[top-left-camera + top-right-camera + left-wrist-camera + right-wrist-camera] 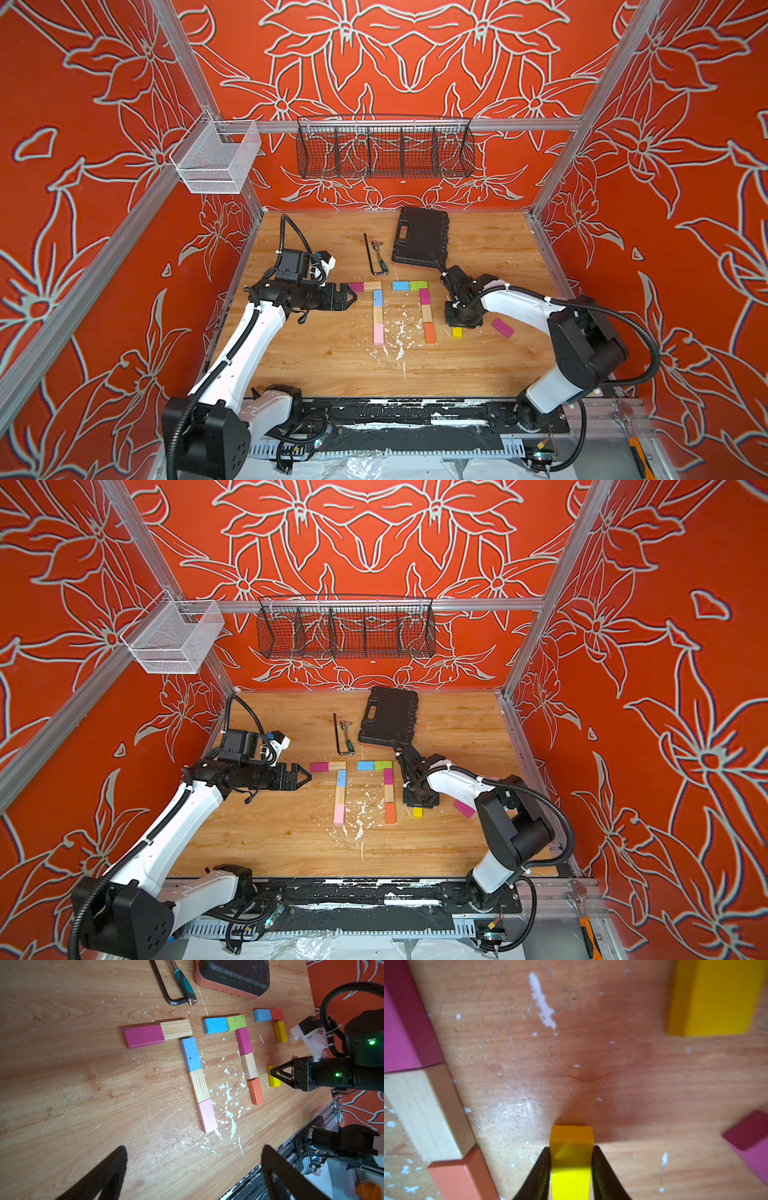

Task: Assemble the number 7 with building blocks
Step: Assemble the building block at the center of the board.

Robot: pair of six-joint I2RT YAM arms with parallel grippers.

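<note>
In both top views two sevens lie finished, ending in a pink block and, at its 3 o'clock, an orange block. The left tool hovers at 9 o'clock, jaws wide, empty.

Left wrist: a third seven has just a blue block, red block and yellow stem block; two seemingly remain.

Right wrist: the right tool clamps a loose yellow block at the orange block's 3 o'clock. No readable writing.

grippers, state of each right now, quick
Left gripper: open, holding nothing.
Right gripper: closed on a yellow block.
</note>
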